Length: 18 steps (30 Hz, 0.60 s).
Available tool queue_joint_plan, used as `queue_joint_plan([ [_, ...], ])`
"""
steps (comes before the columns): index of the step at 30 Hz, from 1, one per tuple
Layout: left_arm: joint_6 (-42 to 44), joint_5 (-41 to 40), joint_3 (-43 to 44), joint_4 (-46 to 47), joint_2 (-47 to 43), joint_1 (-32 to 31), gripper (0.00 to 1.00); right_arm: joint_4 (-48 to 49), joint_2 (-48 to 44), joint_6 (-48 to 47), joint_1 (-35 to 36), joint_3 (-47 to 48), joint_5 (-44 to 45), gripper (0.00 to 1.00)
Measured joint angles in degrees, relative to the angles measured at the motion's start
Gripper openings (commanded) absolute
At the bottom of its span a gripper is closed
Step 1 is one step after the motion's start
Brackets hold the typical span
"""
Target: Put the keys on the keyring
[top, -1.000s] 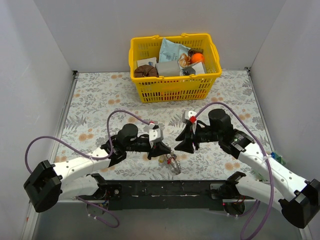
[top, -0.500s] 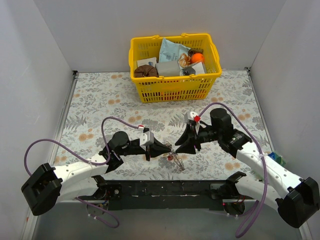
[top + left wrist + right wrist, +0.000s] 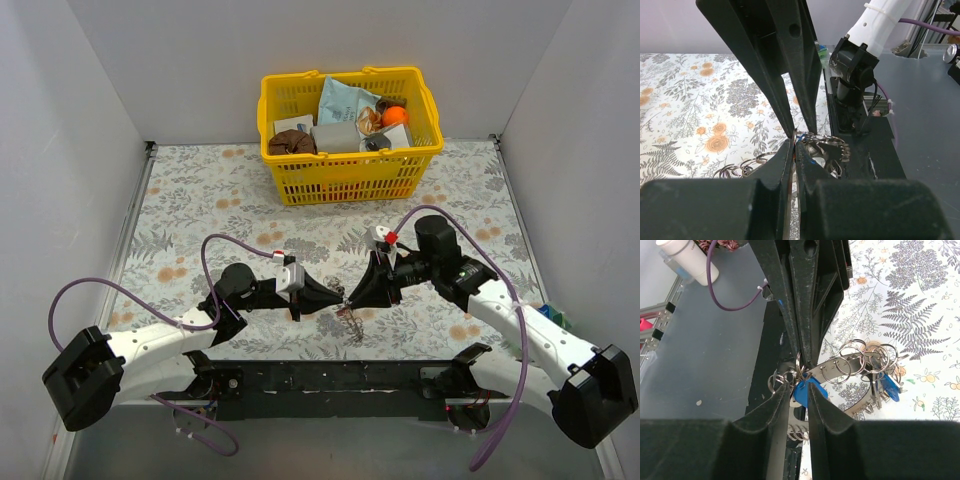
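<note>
The keyring, a wide silver band hung with several small split rings, is held up above the table's near edge between my two grippers. My left gripper is shut on the ring's edge, with the band just beyond its tips. Facing it tip to tip, my right gripper has its jaws a narrow gap apart. A blue-headed key sits in that gap. Another blue key hangs at the band's far side. I cannot tell whether the fingers touch the key.
A yellow basket full of packets stands at the back centre. The black base rail runs right below the keyring. White walls close in both sides. A small green object lies at the right edge.
My left gripper has risen a little and turned, still pointing at the keyring. My right gripper has moved slightly to meet it, and its jaws have narrowed round the blue key.
</note>
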Motion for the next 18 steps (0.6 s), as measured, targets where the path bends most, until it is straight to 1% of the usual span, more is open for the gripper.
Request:
queue_joint_plan([
  [1, -0.02, 0.15, 0.00, -0.02, 0.00, 0.02, 0.00, -0.04, 0.17, 0.04, 0.00, 0.00, -0.15, 0.23],
  [7, -0.02, 0.59, 0.00, -0.04, 0.02, 0.02, 0.00, -0.11, 0.79, 0.11, -0.07, 0.00, -0.76, 0.14],
  [13, -0.02, 0.79, -0.02, -0.04, 0.00, 0.07, 0.00, -0.15, 1.20, 0.09, -0.07, 0.00, -1.01, 0.08],
  [18, -0.11, 1.27, -0.04, 0.15, -0.11, 0.04, 0.00, -0.24, 1.64, 0.00, -0.07, 0.00, -0.52, 0.07],
])
